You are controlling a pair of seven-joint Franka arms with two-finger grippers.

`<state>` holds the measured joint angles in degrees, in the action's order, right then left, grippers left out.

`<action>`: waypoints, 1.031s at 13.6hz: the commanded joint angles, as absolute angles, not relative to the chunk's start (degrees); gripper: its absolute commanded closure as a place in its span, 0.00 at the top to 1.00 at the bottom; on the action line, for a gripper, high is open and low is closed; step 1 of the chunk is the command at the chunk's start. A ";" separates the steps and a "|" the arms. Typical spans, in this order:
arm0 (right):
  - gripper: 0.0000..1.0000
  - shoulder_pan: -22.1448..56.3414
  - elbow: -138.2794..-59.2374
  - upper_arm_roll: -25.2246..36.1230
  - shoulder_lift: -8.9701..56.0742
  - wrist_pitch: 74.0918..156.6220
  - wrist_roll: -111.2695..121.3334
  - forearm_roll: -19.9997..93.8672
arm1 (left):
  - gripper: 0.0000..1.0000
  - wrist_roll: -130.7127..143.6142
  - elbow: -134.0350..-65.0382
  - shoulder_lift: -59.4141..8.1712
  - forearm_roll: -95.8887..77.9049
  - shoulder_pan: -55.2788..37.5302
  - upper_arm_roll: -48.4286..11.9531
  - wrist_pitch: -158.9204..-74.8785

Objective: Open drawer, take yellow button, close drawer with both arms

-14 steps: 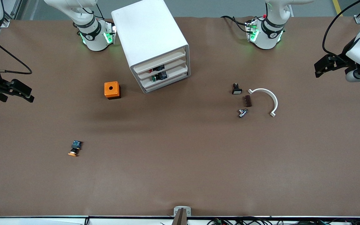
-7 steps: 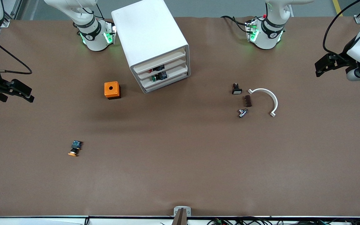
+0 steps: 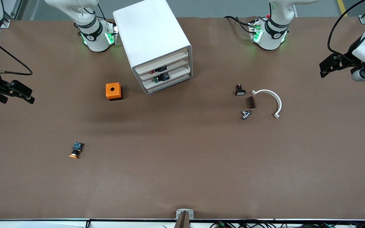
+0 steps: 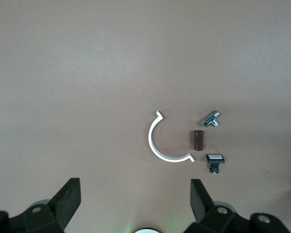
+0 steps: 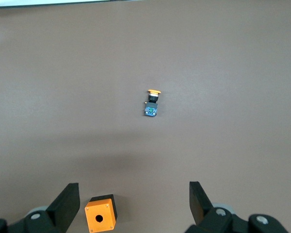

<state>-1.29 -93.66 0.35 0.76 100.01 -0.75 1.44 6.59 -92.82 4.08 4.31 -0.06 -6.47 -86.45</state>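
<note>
The cabinet (image 3: 147,31) stands at the back middle of the table, and its top drawer (image 3: 162,61) sits flush and shut. The button (image 3: 75,150), with its orange cap and black-and-blue body, lies on its side on the table, nearer to the front camera than the orange box (image 3: 113,91). It also shows in the right wrist view (image 5: 152,103). My right gripper (image 3: 27,95) (image 5: 134,194) is open and empty, up at the right arm's end of the table. My left gripper (image 3: 325,68) (image 4: 135,194) is open and empty, up at the left arm's end.
The orange box also shows in the right wrist view (image 5: 101,215). Toward the left arm's end lie a small black button with a white face (image 3: 240,91) (image 4: 214,159), a brown block (image 3: 251,102) (image 4: 198,140), a metal fitting (image 3: 246,114) (image 4: 212,118) and a white arc (image 3: 278,102) (image 4: 150,141).
Nothing has moved.
</note>
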 commanded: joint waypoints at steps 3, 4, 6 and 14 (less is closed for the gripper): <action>1.00 -0.70 -93.96 0.62 -0.18 99.76 -1.85 0.53 | 0.99 5.27 -92.81 4.75 4.75 0.97 -7.21 -85.52; 1.00 -0.70 -93.96 0.62 -0.18 99.76 -1.85 0.53 | 0.99 5.19 -92.73 4.66 4.75 0.97 -7.21 -85.52; 1.00 -0.79 -93.96 0.62 -0.18 99.76 -1.85 0.53 | 0.99 5.36 -92.72 4.40 4.75 0.79 -7.21 -85.52; 1.00 -0.79 -93.96 0.62 -0.18 99.76 -1.85 0.53 | 0.99 6.50 -93.25 4.48 1.51 0.35 -7.47 -84.38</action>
<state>-1.29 -93.66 0.35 0.76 100.01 -0.75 1.44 6.60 -93.00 4.07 3.66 -0.04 -6.81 -85.21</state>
